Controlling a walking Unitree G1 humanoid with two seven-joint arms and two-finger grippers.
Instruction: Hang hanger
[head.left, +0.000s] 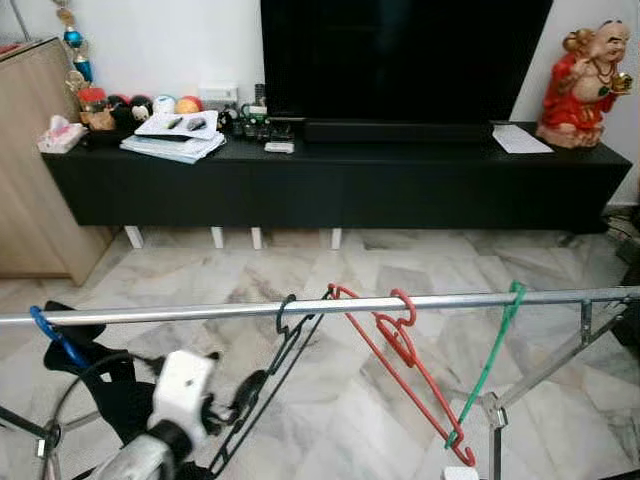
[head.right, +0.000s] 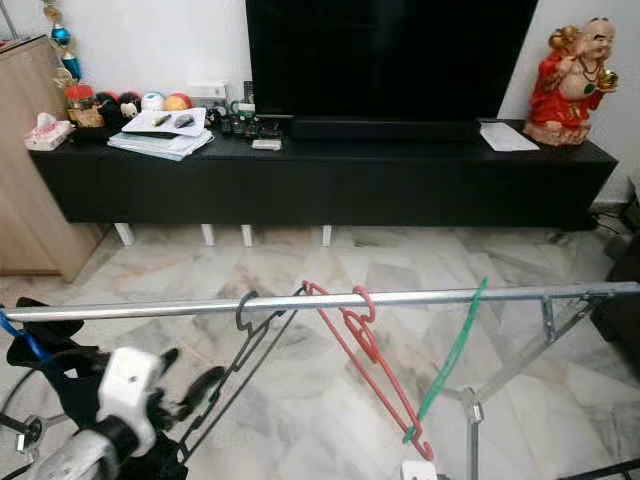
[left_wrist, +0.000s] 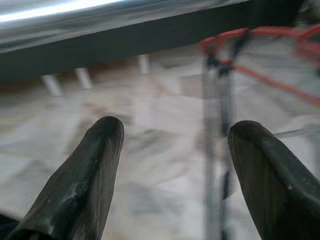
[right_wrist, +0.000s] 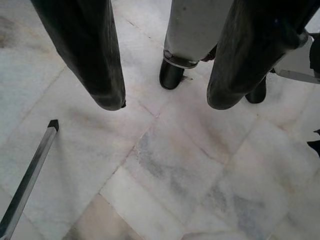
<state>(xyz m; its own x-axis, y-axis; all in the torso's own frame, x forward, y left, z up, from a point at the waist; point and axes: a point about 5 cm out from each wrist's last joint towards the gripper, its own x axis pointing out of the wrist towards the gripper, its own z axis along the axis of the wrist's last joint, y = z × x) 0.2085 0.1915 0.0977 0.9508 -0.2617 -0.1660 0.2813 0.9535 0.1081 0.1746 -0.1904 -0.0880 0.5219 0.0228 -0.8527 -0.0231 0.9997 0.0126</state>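
this is a living room in a home: a large dark television (head.left: 400, 55) stands on a long, low black cabinet (head.left: 330, 180) against a white wall, and the floor (head.left: 420, 265) is pale marble tile. on the cabinet there are papers (head.left: 172, 140), small ornaments and a red figurine (head.left: 585, 85). in front, a metal clothes rail (head.left: 300, 305) carries 4 hangers: blue, black, red and green.

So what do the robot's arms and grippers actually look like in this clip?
The left arm is silver with a white block at the wrist and a black cable looping beside it. The left gripper has two long black fingers with rounded, slightly scuffed tips. The right gripper has the same two dark, blunt-tipped fingers.
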